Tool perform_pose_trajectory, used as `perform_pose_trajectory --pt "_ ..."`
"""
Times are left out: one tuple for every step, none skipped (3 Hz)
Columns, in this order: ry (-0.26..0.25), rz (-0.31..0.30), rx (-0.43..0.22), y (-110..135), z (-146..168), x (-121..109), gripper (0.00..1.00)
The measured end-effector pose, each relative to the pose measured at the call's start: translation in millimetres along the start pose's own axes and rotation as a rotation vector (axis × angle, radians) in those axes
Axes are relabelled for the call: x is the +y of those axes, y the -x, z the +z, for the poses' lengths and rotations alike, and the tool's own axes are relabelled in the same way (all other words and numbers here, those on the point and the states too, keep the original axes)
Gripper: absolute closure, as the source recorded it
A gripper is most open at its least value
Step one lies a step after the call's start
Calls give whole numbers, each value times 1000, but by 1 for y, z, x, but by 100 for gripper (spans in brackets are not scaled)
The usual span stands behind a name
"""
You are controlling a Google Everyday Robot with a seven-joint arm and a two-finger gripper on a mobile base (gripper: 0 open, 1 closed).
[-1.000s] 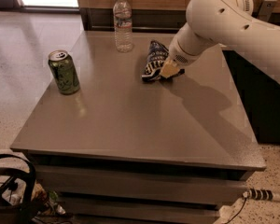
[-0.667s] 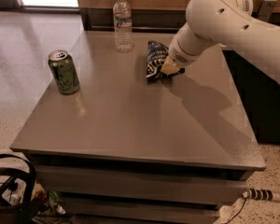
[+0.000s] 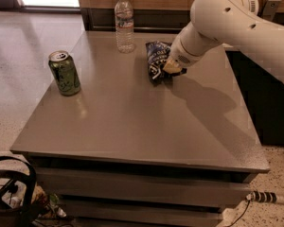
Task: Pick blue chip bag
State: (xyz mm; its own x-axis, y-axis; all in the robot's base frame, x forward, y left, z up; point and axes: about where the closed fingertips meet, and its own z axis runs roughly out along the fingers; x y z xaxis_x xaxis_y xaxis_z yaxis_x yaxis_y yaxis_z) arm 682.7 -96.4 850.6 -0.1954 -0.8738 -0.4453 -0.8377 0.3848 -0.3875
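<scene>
The jaws are hidden against the bag, so whether they are clenched or released cannot be told. The gripper (image 3: 172, 68) sits in the upper middle of the frame, at the right edge of the blue chip bag (image 3: 157, 60), touching it. The bag lies crumpled on the grey table (image 3: 132, 126), just right of the clear water bottle (image 3: 124, 23). A green can (image 3: 64, 73) stands upright well apart at the left. The white arm (image 3: 227, 18) reaches in from the upper right
</scene>
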Motion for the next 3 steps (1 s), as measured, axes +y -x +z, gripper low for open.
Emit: perform_pose_trajectory --pt "11 -21 -63 14 -13 5 100" --pt "4 -67 -134 34 -47 3 100" --pt "-15 -100 -224 47 -82 -4 100"
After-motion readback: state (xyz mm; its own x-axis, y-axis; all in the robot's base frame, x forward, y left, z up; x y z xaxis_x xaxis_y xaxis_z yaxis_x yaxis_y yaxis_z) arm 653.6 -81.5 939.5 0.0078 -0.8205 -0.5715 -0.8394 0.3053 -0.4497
